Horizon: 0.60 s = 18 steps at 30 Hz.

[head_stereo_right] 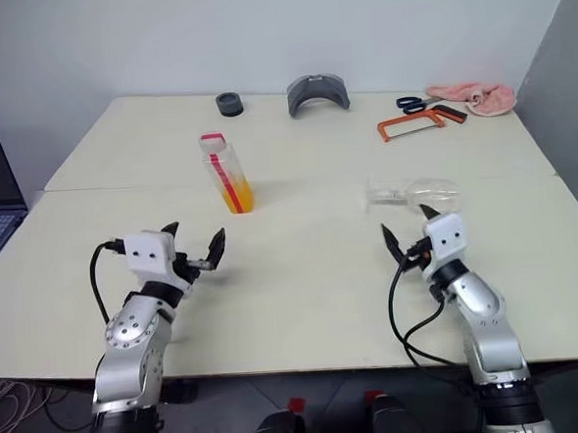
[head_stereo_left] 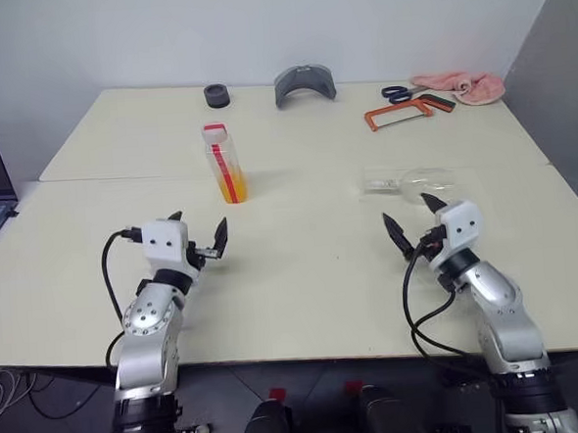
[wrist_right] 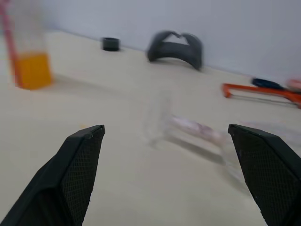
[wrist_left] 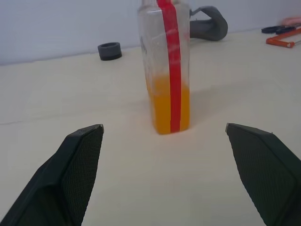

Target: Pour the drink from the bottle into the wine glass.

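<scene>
The bottle [wrist_left: 165, 66] loses its cap past the frame's edge.

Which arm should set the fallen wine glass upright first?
Right. The right gripper, open, is just short of the wine glass lying on its side; the left gripper faces the bottle.

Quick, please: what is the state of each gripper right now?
Left gripper: open, holding nothing, facing the bottle.
Right gripper: open, holding nothing, near the wine glass, which lies on its side.
</scene>
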Each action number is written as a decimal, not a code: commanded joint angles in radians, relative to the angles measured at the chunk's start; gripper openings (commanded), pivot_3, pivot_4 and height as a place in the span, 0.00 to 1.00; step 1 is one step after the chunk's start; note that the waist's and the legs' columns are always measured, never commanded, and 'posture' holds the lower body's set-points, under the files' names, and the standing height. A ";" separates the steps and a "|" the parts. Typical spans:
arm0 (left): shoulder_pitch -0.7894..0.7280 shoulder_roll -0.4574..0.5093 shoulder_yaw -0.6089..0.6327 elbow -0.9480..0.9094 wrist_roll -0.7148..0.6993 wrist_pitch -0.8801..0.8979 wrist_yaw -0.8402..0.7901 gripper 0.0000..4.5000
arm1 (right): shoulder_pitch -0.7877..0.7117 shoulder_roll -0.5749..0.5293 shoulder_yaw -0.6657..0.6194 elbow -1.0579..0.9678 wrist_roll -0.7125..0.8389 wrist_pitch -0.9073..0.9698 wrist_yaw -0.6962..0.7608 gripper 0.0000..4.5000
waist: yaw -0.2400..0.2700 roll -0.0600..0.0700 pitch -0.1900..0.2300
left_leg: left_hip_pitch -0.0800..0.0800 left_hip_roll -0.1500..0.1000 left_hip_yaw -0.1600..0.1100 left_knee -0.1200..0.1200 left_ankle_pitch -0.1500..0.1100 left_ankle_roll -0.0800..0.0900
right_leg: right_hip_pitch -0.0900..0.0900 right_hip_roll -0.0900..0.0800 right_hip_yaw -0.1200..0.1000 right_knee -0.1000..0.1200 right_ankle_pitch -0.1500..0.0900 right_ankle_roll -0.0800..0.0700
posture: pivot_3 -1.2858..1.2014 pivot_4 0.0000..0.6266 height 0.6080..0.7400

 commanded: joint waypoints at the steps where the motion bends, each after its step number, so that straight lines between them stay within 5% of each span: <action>1: -0.062 -0.010 -0.015 0.018 0.017 0.018 0.029 0.99 | -0.050 -0.033 0.036 -0.110 0.096 0.121 0.093 1.00 | 0.000 0.000 0.000 | 0.000 0.000 0.000 0.000 0.000 0.000 | 0.000 0.000 0.000 0.000 0.000 0.000 | 0.52 0.24 1.00; 18: -0.363 -0.047 -0.042 0.342 0.071 -0.023 0.122 0.99 | -0.113 -0.063 0.098 -0.218 0.147 0.347 0.125 1.00 | 0.002 -0.001 0.000 | -0.002 -0.002 -0.001 0.001 0.000 0.000 | 0.000 -0.001 -0.001 0.000 0.000 0.000 | 0.52 0.24 1.00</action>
